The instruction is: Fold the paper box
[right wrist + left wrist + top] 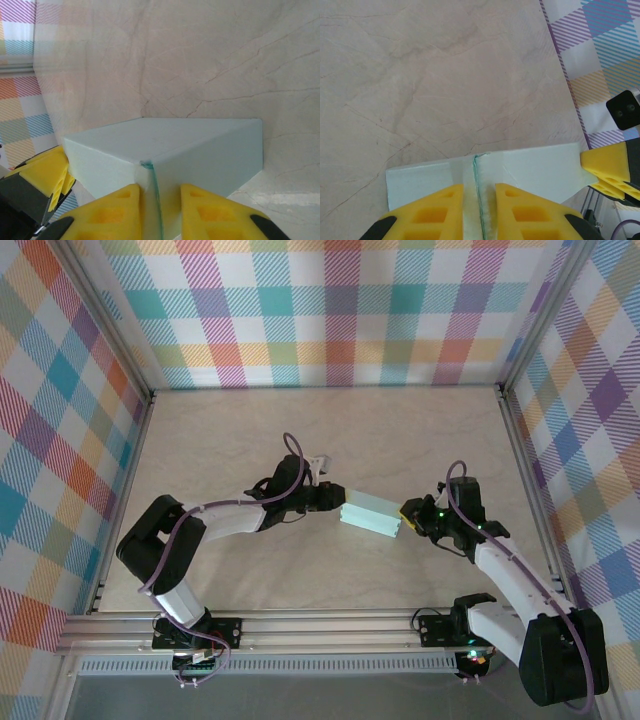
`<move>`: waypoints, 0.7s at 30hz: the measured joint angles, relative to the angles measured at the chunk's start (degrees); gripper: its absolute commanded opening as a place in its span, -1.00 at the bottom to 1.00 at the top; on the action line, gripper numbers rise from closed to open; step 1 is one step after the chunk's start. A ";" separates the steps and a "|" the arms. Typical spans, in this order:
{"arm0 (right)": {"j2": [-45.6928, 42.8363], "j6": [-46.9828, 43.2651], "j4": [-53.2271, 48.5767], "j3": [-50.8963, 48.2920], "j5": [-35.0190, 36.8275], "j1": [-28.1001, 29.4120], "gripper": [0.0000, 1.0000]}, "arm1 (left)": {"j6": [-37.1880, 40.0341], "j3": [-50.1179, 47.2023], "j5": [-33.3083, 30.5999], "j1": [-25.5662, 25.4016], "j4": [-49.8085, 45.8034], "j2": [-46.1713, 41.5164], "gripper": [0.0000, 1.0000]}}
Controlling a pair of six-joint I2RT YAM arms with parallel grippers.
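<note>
The paper box (371,512) is a small closed mint-green box, held a little above the table between both arms. My left gripper (333,498) is at its left end. In the left wrist view the left gripper (479,189) is shut on a corner seam of the box (535,167), one yellow finger on each side. My right gripper (407,514) is at the right end. In the right wrist view the right gripper (160,189) is likewise shut on a corner edge of the box (165,135).
The pale marbled tabletop (330,430) spreads behind the box. Plaid walls (330,310) close in the back and both sides. An aluminium rail (300,625) runs along the near edge by the arm bases.
</note>
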 measured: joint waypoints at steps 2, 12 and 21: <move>-0.07 -0.15 0.44 -0.20 0.00 0.00 -0.73 | 0.15 0.24 -0.02 0.00 -0.07 0.17 -0.63; -0.72 -1.66 3.34 -1.60 -0.55 -0.07 -1.00 | 1.09 1.16 -0.28 -0.13 -0.26 0.90 -0.63; -1.95 -4.35 4.74 -2.93 -1.05 -0.31 -0.22 | 1.42 2.14 -0.85 -0.15 -0.50 1.60 -0.63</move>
